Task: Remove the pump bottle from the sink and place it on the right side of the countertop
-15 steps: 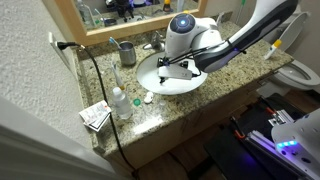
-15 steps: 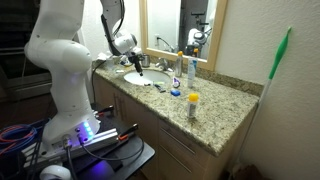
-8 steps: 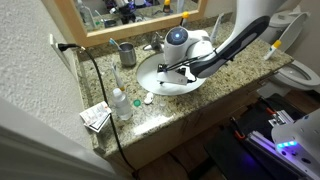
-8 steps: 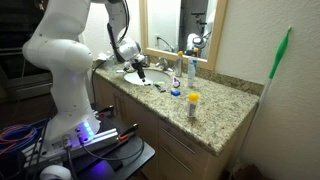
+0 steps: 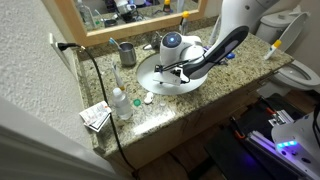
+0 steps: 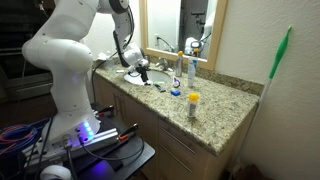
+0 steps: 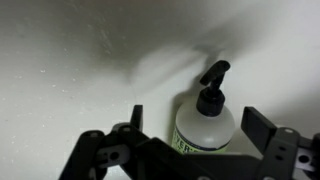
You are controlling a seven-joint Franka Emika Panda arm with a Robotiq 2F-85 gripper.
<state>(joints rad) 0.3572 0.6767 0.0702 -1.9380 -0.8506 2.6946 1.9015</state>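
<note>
Right, up close in the wrist view: the gripper is spread wide, with one finger on each side of the bottle. There's a gap showing at both flanks, so nothing is clamped yet. The bottle sits right of centre between the jaws. Its long axis runs up the picture, square across the line the fingers would close along. The black pump is the far end; the labelled body is the near end, tucked in toward the palm. Whether it stands or lies in the sink, I can't tell from here. Behind it there's just white basin and the bottle's own shadow.

Wider now: in an exterior view the arm dips into the sink, set mid-bench toward the back edge. The bottle is hidden behind the gripper there. A cup stands at the back edge, just beside the sink.

My read: the approach looks done and the squeeze comes next, with the fingers meeting the round body below the pump neck. After that it needs a lift clear of the rim and a carry toward the right end of the bench. The risk is smooth round plastic twisting or slipping if the pinch lands off-centre.
</note>
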